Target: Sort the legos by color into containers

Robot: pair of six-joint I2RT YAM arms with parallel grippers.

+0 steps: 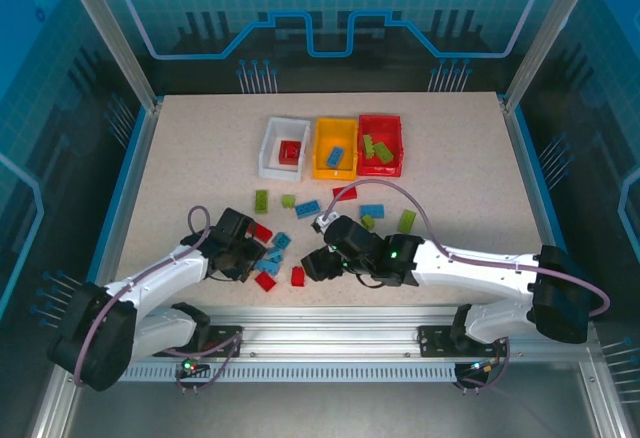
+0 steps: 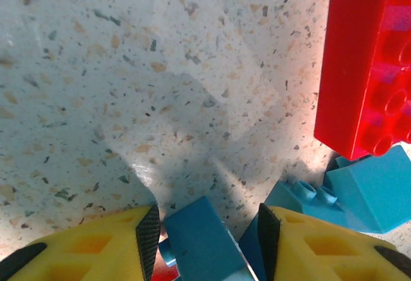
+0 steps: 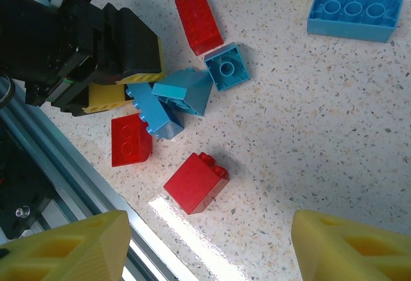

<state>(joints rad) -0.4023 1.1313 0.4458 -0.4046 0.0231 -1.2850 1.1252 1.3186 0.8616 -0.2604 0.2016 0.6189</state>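
While my left tool (image 2: 209, 233) straddles a small sky-blue plastic studded brick (image 2: 196, 239), its jaws are released, with a gap at the three o'clock pad. My right tool (image 3: 207, 239) hangs spread wide and empty over a red plastic studded brick (image 3: 196, 181). Loose red, blue and lime bricks lie toward six o'clock on the speckled tabletop (image 1: 180, 188). At twelve o'clock sit a white plastic bin (image 1: 268, 150), an orange-yellow plastic bin (image 1: 334, 173) and a red plastic bin (image 1: 382, 170).

Blue bricks (image 3: 183, 92) crowd L fingers (image 2: 83, 249), maybe touching; far-R table (image 1: 465, 173) free.
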